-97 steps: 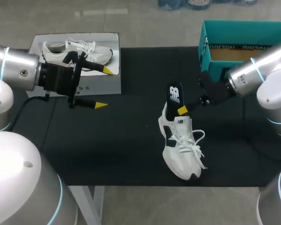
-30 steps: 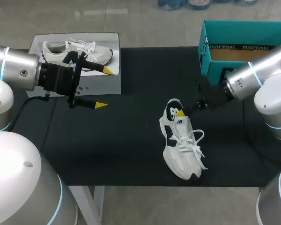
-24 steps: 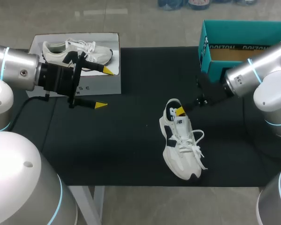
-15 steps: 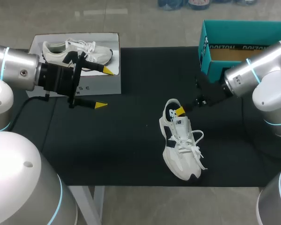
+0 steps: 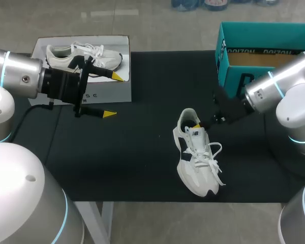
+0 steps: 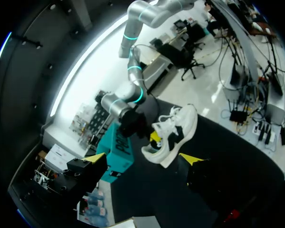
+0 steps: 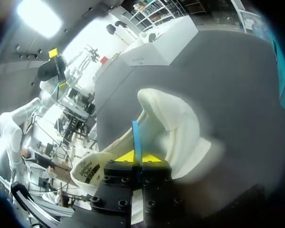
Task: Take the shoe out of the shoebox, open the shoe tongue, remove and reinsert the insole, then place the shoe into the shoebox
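Head view, table (image 5: 142,152): black mat, and we've got open room all round the shoe.
Shoebox (image 5: 229,56): teal, far right, beyond the shoe's heel.
Shoe (image 5: 195,162): lying mid-table, long axis heel toward the box, toe toward us.
Right pincer (image 5: 196,125): the nearer one, right at the heel opening, tips clamped on the insole (image 7: 137,135), which we judge mostly seated.
Left pincer (image 5: 113,95): fingers wide apart, well off to the left.

My left arm (image 5: 15,76) at nine o'clock: silver shells, cyan light ring, black wrist block. Right arm (image 5: 296,75) at three o'clock matches. I see yellow fingertips (image 5: 117,76) on both.
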You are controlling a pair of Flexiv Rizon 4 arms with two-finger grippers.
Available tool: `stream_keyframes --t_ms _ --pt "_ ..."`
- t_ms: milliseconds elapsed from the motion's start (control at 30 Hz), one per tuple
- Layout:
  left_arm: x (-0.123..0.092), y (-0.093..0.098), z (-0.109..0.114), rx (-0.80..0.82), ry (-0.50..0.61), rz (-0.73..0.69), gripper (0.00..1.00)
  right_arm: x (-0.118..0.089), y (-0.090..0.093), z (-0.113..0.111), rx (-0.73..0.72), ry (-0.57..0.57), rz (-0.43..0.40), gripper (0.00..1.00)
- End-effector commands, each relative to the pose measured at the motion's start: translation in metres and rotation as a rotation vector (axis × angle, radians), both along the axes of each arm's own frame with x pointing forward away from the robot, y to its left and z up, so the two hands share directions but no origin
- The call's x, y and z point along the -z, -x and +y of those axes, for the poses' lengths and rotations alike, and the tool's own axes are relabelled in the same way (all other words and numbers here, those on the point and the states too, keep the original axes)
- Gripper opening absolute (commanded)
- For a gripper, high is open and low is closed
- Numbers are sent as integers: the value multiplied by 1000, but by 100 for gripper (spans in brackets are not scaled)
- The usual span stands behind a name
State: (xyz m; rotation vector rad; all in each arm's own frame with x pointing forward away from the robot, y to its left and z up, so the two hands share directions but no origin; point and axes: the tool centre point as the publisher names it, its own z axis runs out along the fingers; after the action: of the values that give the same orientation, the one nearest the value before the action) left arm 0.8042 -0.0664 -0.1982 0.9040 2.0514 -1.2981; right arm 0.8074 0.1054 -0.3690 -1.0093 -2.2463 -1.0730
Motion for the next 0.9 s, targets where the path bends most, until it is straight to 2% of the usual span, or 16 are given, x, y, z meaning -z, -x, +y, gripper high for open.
stream_keyframes --t_ms 33,67,367,467,600,900 --pt "0 0 0 1 -4 1 100 -1 -1 2 21 20 0 45" --pt "0 0 0 1 -4 1 100 -3 -3 2 28 22 -4 100" --pt "0 0 0 1 -4 1 100 -31 -31 0 83 31 -70 100" --pt "0 0 0 1 -4 1 100 -43 -34 -2 133 101 -75 100" --pt "0 0 0 1 -4 1 100 -58 -27 -12 246 221 -58 100" --pt "0 0 0 1 -4 1 100 -82 -3 -16 380 552 -125 100"
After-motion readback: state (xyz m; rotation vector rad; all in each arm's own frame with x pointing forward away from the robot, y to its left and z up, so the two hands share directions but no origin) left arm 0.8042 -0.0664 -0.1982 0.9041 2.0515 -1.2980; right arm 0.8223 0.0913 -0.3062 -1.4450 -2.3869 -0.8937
